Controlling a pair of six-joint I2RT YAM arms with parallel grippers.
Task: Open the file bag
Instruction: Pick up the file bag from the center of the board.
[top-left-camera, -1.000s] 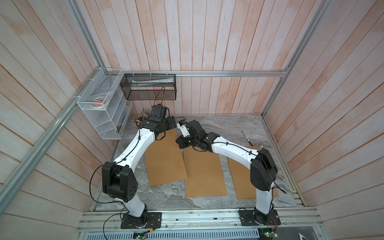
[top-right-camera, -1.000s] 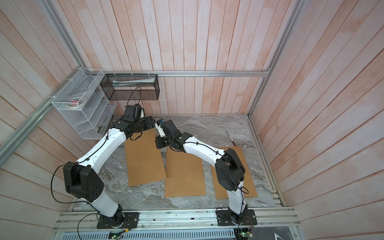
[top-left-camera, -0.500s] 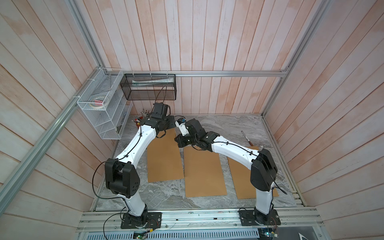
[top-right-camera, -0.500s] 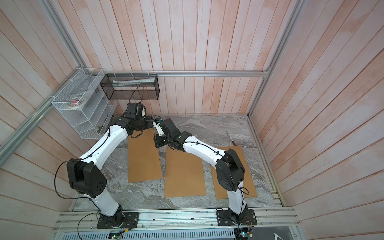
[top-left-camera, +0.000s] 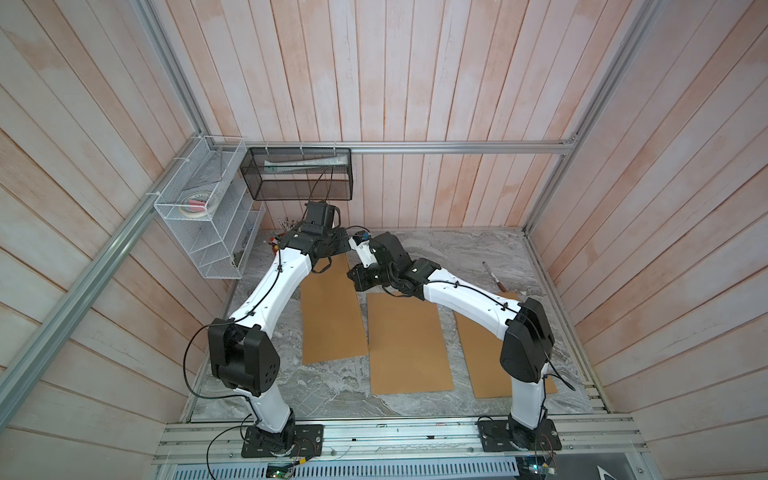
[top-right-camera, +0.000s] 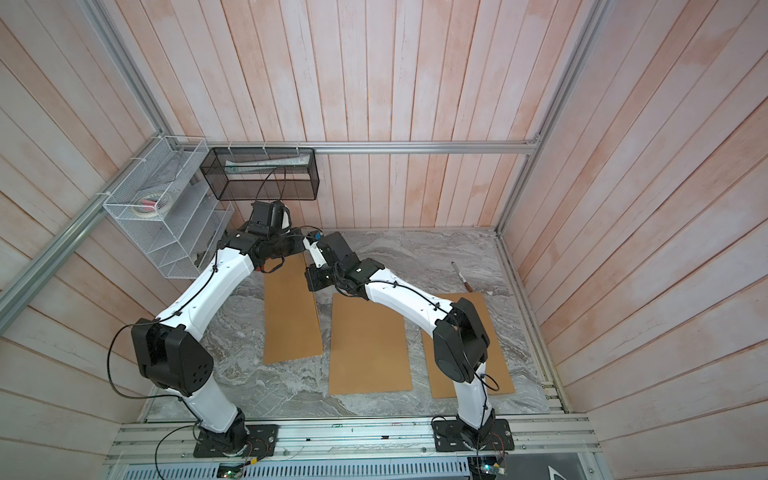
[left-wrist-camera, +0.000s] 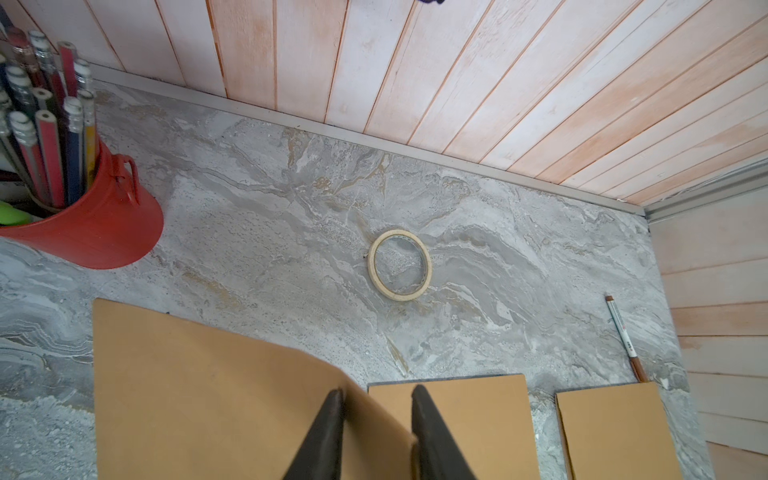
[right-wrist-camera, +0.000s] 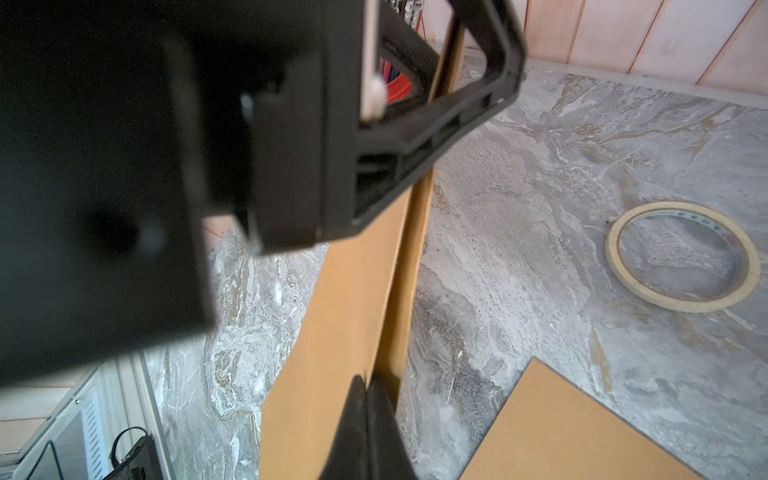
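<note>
Three brown file bags lie on the marble table. Both grippers are at the far end of the leftmost file bag (top-left-camera: 332, 316) (top-right-camera: 291, 316). My left gripper (left-wrist-camera: 377, 390) (top-left-camera: 343, 245) is open, its black fingers straddling a lifted, curled corner of the bag's upper layer (left-wrist-camera: 199, 395). One finger touches the sheet and a gap still shows between the jaws. My right gripper (right-wrist-camera: 368, 380) (top-left-camera: 355, 280) is shut on the bag's (right-wrist-camera: 332, 311) raised edge, just beside the left gripper's fingers (right-wrist-camera: 478, 108). The bag's mouth gapes slightly there.
Two more brown bags (top-left-camera: 409, 343) (top-left-camera: 490, 357) lie to the right. A tape ring (left-wrist-camera: 400, 264) and a pen (top-left-camera: 494, 276) lie on the far table. A red bucket of pencils (left-wrist-camera: 95, 224) stands in the back left corner. A white wire rack (top-left-camera: 199, 224) and a black mesh basket (top-left-camera: 299, 174) hang above.
The left jaws have narrowed around the lifted corner. The left arm's elbow has swung rightward, and the bag's near end has turned to lie straighter. The right gripper stays shut.
</note>
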